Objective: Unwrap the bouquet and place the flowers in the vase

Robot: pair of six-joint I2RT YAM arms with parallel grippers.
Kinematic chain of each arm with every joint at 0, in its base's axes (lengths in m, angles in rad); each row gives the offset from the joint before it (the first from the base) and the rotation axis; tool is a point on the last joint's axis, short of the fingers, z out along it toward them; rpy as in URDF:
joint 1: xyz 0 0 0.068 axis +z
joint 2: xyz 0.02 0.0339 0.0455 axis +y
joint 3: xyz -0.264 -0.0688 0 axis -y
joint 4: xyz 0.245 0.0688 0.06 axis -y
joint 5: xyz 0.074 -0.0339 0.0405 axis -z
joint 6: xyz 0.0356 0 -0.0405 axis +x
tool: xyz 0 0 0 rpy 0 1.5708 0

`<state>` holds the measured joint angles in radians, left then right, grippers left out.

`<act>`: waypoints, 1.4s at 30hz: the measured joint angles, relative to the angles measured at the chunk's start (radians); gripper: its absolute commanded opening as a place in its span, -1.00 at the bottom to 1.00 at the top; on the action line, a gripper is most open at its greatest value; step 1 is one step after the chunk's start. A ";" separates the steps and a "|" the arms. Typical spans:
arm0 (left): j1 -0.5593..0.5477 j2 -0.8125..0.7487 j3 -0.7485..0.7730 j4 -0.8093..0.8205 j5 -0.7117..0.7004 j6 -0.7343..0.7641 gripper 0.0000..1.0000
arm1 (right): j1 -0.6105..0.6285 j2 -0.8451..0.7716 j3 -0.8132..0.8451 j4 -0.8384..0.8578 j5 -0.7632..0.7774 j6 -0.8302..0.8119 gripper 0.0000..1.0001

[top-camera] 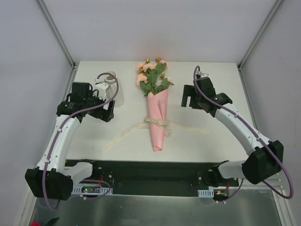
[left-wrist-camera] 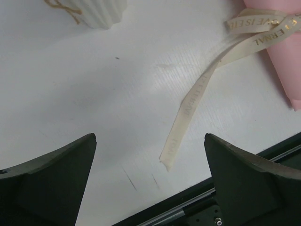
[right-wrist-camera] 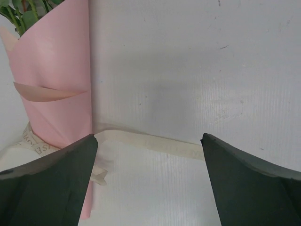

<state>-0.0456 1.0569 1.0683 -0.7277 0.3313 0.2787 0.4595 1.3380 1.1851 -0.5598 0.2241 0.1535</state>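
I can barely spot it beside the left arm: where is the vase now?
In the top view the vase stands on the table's left half, close beside the left gripper, with the bouquet lying to its right.

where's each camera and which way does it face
top: above and behind, looking down at table, bouquet, vase; left arm and right arm show.
left wrist: on left arm, looking down at ribbon, vase base; left gripper open.
right wrist: on right arm, faces bouquet's paper; right gripper open.
shared: all three see the ribbon.
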 measured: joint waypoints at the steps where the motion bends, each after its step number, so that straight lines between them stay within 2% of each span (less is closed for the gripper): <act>1: -0.015 0.016 0.007 -0.008 -0.006 0.000 0.98 | 0.000 0.000 -0.004 -0.001 0.006 0.000 0.93; 8: -0.167 0.135 0.068 -0.018 -0.049 0.007 0.98 | -0.040 -0.002 -0.030 -0.020 0.025 0.031 0.93; 18: -0.328 0.409 0.182 0.051 -0.074 0.051 0.98 | -0.104 -0.016 -0.133 0.001 0.022 0.148 0.95; 26: -0.388 0.663 0.267 0.130 -0.096 0.099 0.98 | -0.118 -0.017 -0.176 0.061 0.008 0.197 0.98; 36: -0.448 0.690 0.171 0.203 -0.093 0.158 0.97 | -0.117 -0.012 -0.280 0.170 -0.088 0.270 0.92; 42: -0.473 0.688 0.101 0.223 -0.087 0.189 0.97 | -0.084 0.038 -0.282 0.204 -0.107 0.303 0.91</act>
<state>-0.5186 1.7447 1.1690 -0.5045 0.2440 0.4675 0.3759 1.3758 0.9028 -0.3553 0.1173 0.4568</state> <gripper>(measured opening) 0.985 0.959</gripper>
